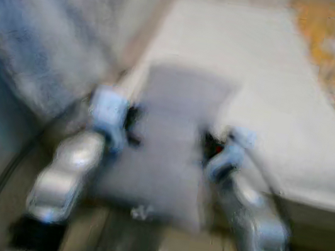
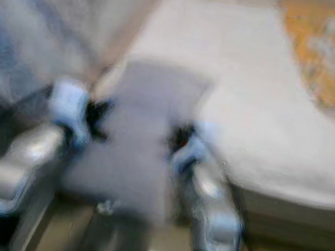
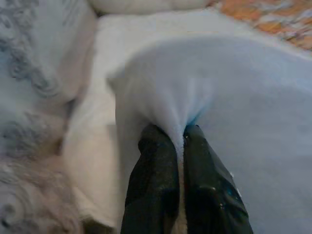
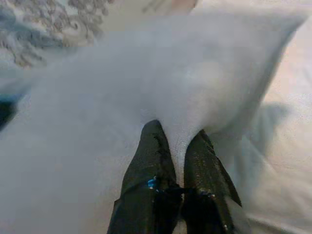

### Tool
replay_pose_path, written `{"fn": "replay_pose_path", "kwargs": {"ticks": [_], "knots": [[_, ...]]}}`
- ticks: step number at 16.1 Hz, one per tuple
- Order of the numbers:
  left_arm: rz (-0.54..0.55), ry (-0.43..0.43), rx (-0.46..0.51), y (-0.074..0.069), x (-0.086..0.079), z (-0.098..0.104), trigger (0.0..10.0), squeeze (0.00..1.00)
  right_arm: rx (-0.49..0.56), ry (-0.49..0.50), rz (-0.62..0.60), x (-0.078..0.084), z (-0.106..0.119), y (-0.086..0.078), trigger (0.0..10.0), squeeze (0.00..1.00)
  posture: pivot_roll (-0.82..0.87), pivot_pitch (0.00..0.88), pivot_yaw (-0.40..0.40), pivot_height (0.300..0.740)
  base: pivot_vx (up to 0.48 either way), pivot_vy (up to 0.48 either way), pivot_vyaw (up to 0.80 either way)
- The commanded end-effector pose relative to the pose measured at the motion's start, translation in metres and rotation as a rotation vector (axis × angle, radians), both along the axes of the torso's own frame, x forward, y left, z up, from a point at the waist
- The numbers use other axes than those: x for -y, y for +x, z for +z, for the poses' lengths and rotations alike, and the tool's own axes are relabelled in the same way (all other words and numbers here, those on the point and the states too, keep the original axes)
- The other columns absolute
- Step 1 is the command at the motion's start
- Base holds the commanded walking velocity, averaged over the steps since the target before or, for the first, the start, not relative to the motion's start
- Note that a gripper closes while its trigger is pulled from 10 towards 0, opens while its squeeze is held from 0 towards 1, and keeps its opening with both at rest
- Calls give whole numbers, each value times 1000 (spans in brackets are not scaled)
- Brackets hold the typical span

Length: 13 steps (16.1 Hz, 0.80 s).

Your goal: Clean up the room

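You have the grey pillow (image 1: 167,144) held up between both arms over the near edge of the white bed (image 1: 274,98). Your left gripper (image 3: 179,139) pinches one side, your right gripper (image 4: 178,134) the other.

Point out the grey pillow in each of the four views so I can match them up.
Left eye view: pillow at centre, between both grippers.
Right eye view: pillow left of centre, between the arms.
Left wrist view: pillow pinched in the left gripper.
Right wrist view: pillow pinched in the right gripper.
Shared landmark: the white bed beneath it.
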<state>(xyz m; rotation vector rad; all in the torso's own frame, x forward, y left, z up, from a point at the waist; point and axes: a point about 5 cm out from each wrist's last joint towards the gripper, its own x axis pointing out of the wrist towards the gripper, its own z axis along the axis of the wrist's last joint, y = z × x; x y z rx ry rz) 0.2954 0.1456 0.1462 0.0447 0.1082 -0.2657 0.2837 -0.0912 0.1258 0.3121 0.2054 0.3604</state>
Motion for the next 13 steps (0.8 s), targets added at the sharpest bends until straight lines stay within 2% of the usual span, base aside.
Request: {"fn": "replay_pose_path", "kwargs": {"ticks": [1,8,10,12,13], "knots": [[-33,-9,67,3,12,16,10000,0,35,-18,-86,22,5,2,10000,0,29,0,37,740,368,0,0],[-8,2,64,0,9,14,10000,0,36,-34,-45,19,5,7,10000,0,36,0,22,740,367,0,0],[-8,6,63,0,10,13,10000,0,44,-77,-6,17,5,7,10000,0,37,0,19,740,349,0,0],[-8,9,64,-1,10,14,10000,0,42,-85,2,16,3,7,10000,0,38,0,16,740,345,0,659],[-17,12,63,-1,10,13,10000,0,33,-65,-33,19,2,7,10000,0,37,0,16,740,341,0,0]]}}
